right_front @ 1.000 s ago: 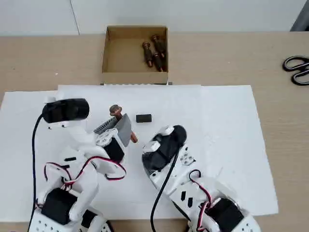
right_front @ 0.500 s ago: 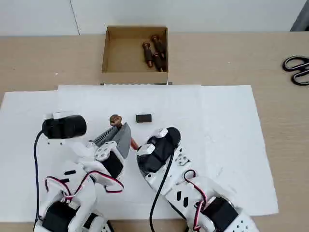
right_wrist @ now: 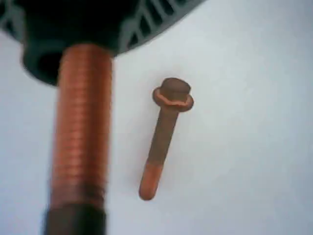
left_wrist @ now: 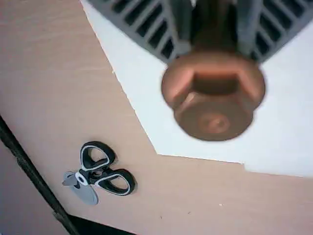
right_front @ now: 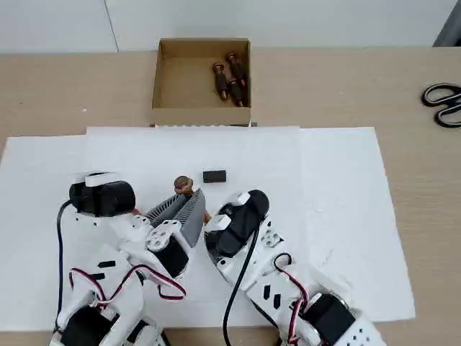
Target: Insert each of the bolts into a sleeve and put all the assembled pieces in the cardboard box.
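Observation:
My left gripper [right_front: 186, 200] is shut on a copper bolt [right_front: 183, 185] and holds it above the white paper, head pointing toward the box. The left wrist view shows the hex head [left_wrist: 212, 98] close up between the ribbed fingers [left_wrist: 142, 19]. My right gripper [right_front: 211, 218] sits right beside it, shut on a black sleeve [right_wrist: 36, 54]. The held bolt's threaded shank [right_wrist: 80, 122] is at that sleeve's mouth, not yet in it. A second bolt [right_wrist: 164, 139] lies loose on the paper. Another black sleeve [right_front: 214, 176] lies just beyond both grippers. The cardboard box [right_front: 167, 79] holds three assembled pieces [right_front: 227, 76].
Black-handled scissors [right_front: 443, 104] lie on the wooden table at the far right, and the left wrist view has the scissors [left_wrist: 98, 174] too. The white paper sheet [right_front: 331, 187] covers the middle of the table, with the box just past its far edge.
The left arm has drawn back toward the near edge and shifted right with the bolt, bringing it up against the right gripper. The right arm moved slightly left.

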`<action>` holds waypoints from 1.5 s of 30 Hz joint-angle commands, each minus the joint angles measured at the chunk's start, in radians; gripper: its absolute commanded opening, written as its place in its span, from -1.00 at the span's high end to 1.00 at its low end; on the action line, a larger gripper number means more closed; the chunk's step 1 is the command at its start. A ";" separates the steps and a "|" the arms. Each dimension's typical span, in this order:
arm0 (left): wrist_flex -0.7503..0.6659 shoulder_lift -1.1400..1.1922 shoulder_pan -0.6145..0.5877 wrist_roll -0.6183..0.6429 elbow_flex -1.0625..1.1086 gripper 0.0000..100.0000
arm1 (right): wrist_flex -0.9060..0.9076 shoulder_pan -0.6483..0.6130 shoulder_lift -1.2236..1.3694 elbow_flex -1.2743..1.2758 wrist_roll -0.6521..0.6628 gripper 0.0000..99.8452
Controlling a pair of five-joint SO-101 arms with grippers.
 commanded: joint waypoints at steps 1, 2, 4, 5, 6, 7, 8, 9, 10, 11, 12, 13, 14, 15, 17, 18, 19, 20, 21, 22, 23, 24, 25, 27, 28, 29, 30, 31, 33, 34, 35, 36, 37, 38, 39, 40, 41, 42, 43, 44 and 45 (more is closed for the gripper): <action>-0.043 -0.014 -0.006 -0.009 0.010 0.99 | -0.025 -0.008 -0.005 -0.014 -0.005 0.99; -0.060 -0.014 -0.025 -0.009 0.022 0.99 | -0.025 -0.008 -0.005 -0.014 -0.005 0.99; -0.100 -0.014 -0.061 -0.009 0.048 0.99 | -0.025 -0.008 -0.005 -0.014 -0.005 0.99; -0.117 -0.014 -0.069 -0.008 0.058 0.99 | -0.025 -0.008 -0.005 -0.014 -0.005 0.99; -0.126 -0.014 -0.066 -0.008 0.064 0.99 | -0.025 -0.008 -0.007 -0.014 -0.005 0.99; -0.132 -0.014 -0.057 -0.008 0.065 0.99 | -0.025 -0.008 -0.007 -0.014 -0.005 0.99; -0.132 -0.014 -0.043 -0.008 0.065 0.99 | -0.025 -0.008 -0.007 -0.015 -0.005 0.99; -0.130 -0.014 -0.028 -0.008 0.065 0.99 | -0.025 -0.008 -0.007 -0.015 -0.005 0.99; -0.129 -0.014 -0.015 -0.008 0.065 0.99 | -0.025 -0.008 -0.007 -0.015 -0.005 0.99; -0.127 -0.012 -0.005 -0.008 0.065 0.99 | -0.025 -0.008 -0.007 -0.015 -0.005 0.99; -0.126 -0.011 0.003 -0.008 0.065 0.99 | -0.025 -0.008 -0.007 -0.015 -0.005 0.99; -0.117 -0.009 0.011 -0.008 0.065 0.99 | -0.025 -0.008 -0.007 -0.015 -0.005 0.99; -0.104 -0.009 0.020 -0.008 0.065 0.99 | -0.025 -0.008 -0.007 -0.015 -0.005 0.99; -0.091 -0.009 0.025 -0.008 0.065 0.99 | -0.025 -0.008 -0.007 -0.015 -0.005 0.99; -0.060 -0.014 0.026 -0.008 0.062 0.99 | -0.025 -0.008 -0.007 -0.015 -0.005 0.99; -0.046 -0.014 0.023 -0.011 0.061 0.99 | -0.025 -0.008 -0.007 -0.018 -0.005 0.99; -0.034 -0.014 0.023 -0.026 0.059 0.99 | -0.025 -0.008 -0.007 -0.025 -0.005 0.99; -0.021 -0.014 0.023 -0.046 0.059 0.99 | -0.025 -0.007 -0.007 -0.031 -0.005 0.99; -0.014 -0.014 0.021 -0.061 0.059 0.99 | -0.025 -0.007 -0.007 -0.035 -0.005 0.99; -0.009 -0.014 0.020 -0.071 0.059 0.99 | -0.025 -0.007 -0.007 -0.040 -0.005 0.99; -0.009 -0.014 0.020 -0.074 0.059 0.99 | -0.024 -0.007 -0.007 -0.041 -0.005 0.99; -0.009 -0.014 0.020 -0.074 0.059 0.99 | -0.024 -0.007 -0.007 -0.041 -0.005 0.99; -0.011 -0.014 0.021 -0.074 0.061 0.99 | -0.024 -0.007 -0.007 -0.041 -0.005 0.99; -0.011 -0.014 0.025 -0.074 0.062 0.99 | -0.024 -0.007 -0.007 -0.043 -0.005 0.99; -0.011 -0.014 0.025 -0.074 0.064 0.99 | -0.024 -0.007 -0.007 -0.043 -0.005 0.99; -0.011 -0.014 0.025 -0.074 0.064 0.99 | -0.024 -0.007 -0.007 -0.043 -0.005 0.99; -0.009 -0.014 0.025 -0.074 0.065 0.99 | -0.024 -0.007 -0.007 -0.043 -0.005 0.99; -0.009 -0.014 0.026 -0.074 0.065 0.99 | -0.024 -0.007 -0.007 -0.043 -0.005 0.99; -0.006 -0.009 0.028 -0.074 0.065 0.99 | -0.024 -0.007 -0.007 -0.043 -0.005 0.99; 0.006 -0.009 0.035 -0.074 0.065 0.99 | -0.025 -0.007 -0.007 -0.043 -0.005 0.99; 0.025 -0.011 0.051 -0.080 0.065 0.99 | -0.025 -0.007 -0.007 -0.043 -0.003 0.99; 0.048 -0.012 0.066 -0.091 0.065 0.99 | -0.025 -0.007 -0.007 -0.046 -0.003 0.99; 0.075 -0.014 0.084 -0.098 0.065 0.99 | -0.025 -0.005 -0.007 -0.055 -0.003 0.99; 0.100 -0.014 0.098 -0.101 0.064 0.99 | -0.025 -0.004 -0.007 -0.063 -0.003 0.99; 0.121 -0.014 0.106 -0.101 0.062 0.99 | -0.025 -0.002 -0.007 -0.071 -0.003 0.99; 0.135 -0.014 0.110 -0.101 0.061 0.99 | -0.025 -0.002 -0.007 -0.077 -0.003 0.99; 0.144 -0.014 0.112 -0.101 0.061 0.99 | -0.025 -0.002 -0.007 -0.081 -0.002 0.99; 0.149 -0.014 0.112 -0.101 0.061 0.99 | -0.025 -0.002 -0.007 -0.089 -0.002 0.99; 0.149 -0.011 0.112 -0.101 0.061 0.99 | -0.025 -0.002 -0.007 -0.097 0.005 0.99; 0.150 -0.009 0.114 -0.101 0.061 0.99 | -0.025 -0.002 -0.007 -0.103 0.023 0.99; 0.157 -0.009 0.114 -0.101 0.061 0.99 | -0.025 -0.002 -0.007 -0.110 0.048 0.99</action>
